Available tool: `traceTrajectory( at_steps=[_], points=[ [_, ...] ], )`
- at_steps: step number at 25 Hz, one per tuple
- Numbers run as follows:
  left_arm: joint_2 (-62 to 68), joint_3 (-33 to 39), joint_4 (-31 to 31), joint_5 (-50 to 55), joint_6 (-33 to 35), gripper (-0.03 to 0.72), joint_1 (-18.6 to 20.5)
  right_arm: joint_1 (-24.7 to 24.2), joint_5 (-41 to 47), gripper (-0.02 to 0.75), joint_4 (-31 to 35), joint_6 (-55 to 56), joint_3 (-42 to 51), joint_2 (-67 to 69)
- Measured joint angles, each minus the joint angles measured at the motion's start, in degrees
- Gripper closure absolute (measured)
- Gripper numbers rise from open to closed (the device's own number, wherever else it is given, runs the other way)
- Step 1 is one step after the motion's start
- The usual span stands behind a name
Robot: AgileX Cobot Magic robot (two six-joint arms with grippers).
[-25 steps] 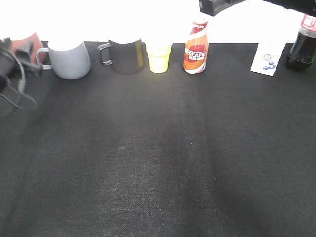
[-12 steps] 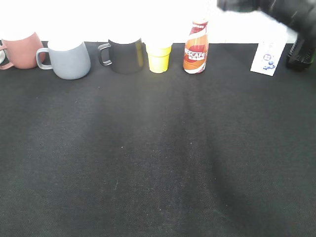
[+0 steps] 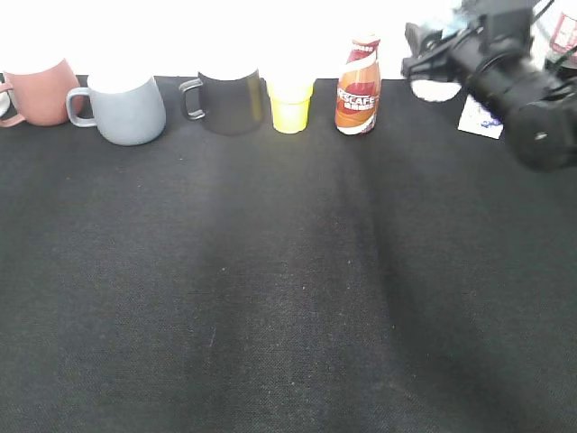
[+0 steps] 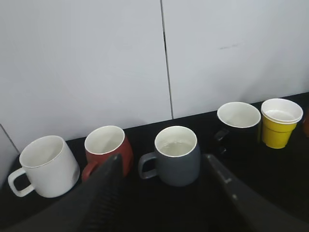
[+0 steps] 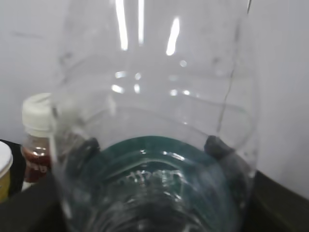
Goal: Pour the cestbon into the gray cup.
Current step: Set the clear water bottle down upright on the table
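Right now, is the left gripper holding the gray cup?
No, the left gripper is open and apart from the gray cup, which stands on the black table between the fingers.

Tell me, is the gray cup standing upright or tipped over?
Upright. The gray cup rests on its base on the black table, its round mouth facing up, handle at the side.

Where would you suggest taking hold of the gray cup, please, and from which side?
Probably the near wall at the rim of the gray cup, from above and the front: it stands upright with an open mouth. Its handle points toward the red mug close beside it, leaving little room there.
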Motion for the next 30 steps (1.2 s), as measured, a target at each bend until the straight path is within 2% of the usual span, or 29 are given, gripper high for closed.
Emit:
traceTrajectory(
  at_steps=[7,14,27,28,30],
  points=[
    [-2.99,-0.09,-0.23,3.35,0.00,0.295,0.00,-1.40,-0.25,0.254,-0.31,0.29,-7.43,11.50],
    [-3.04,-0.09,-1.30,4.74,0.00,0.295,0.00,-3.06,-0.56,0.254,-2.76,2.96,-12.40,16.69],
    [-3.04,-0.09,-2.51,6.93,0.00,0.295,0.00,-3.06,-0.31,0.254,-3.44,3.90,-12.53,17.12],
    [-3.04,-0.09,-2.51,6.97,0.00,0.300,0.00,-3.06,-0.26,0.248,-3.49,3.92,-12.53,17.12],
    [-3.04,-0.09,-2.51,7.04,0.00,0.301,0.00,-3.06,-0.26,0.178,-5.03,3.99,-12.53,17.12]
  ],
)
